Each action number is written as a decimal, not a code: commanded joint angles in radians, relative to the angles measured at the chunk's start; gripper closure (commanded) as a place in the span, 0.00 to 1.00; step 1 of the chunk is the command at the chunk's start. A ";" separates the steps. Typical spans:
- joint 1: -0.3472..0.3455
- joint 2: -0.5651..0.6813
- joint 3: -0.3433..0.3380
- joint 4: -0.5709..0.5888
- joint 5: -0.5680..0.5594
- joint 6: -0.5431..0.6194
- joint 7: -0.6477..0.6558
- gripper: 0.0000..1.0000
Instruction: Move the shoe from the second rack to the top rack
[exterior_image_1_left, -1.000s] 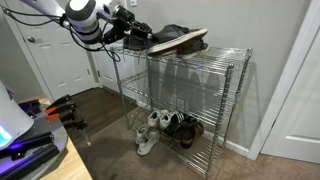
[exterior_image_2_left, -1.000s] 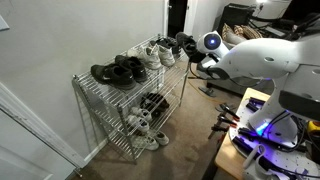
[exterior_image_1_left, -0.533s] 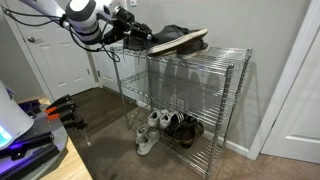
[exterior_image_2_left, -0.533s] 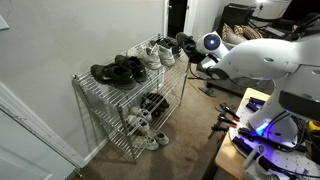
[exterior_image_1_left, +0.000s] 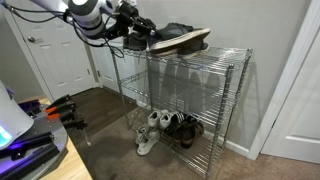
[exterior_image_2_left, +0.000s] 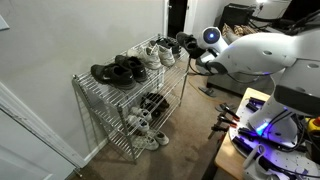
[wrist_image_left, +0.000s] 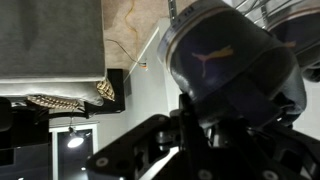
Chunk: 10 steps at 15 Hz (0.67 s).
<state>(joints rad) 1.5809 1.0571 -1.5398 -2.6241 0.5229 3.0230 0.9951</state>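
Exterior view: the arm (exterior_image_1_left: 85, 18) reaches in from the left, and the gripper (exterior_image_1_left: 132, 28) is clamped on one end of the shoe (exterior_image_1_left: 182, 40). The shoe is tipped on its side, pale sole facing us, just above the middle of the top rack (exterior_image_1_left: 215, 56); whether it touches the wire is hard to call. Down on the bottom tier, a white sneaker pair (exterior_image_1_left: 150, 128) sits beside dark shoes (exterior_image_1_left: 184, 128).

In an exterior view from the other end, the white arm (exterior_image_2_left: 255, 50) comes in from the right to the far end of the top rack (exterior_image_2_left: 100, 90). Black shoes (exterior_image_2_left: 118, 70) sit at the near end and white sneakers (exterior_image_2_left: 158, 52) sit further along. The gripper is visible at that far end, holding a dark shoe.

Wrist view: the shoe (wrist_image_left: 230, 65) fills the upper right of the frame, dark rounded end with a small logo. The gripper (wrist_image_left: 195, 135) is pressed tight against it, with fingers closed onto the shoe and no gap showing.
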 joint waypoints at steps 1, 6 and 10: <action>-0.097 -0.082 -0.163 0.105 -0.043 -0.094 -0.068 0.95; -0.259 -0.174 -0.257 0.306 -0.064 -0.254 -0.103 0.95; -0.356 -0.249 -0.214 0.422 -0.090 -0.311 -0.111 0.95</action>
<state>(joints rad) 1.2719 0.8754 -1.7713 -2.2811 0.4632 2.7414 0.9072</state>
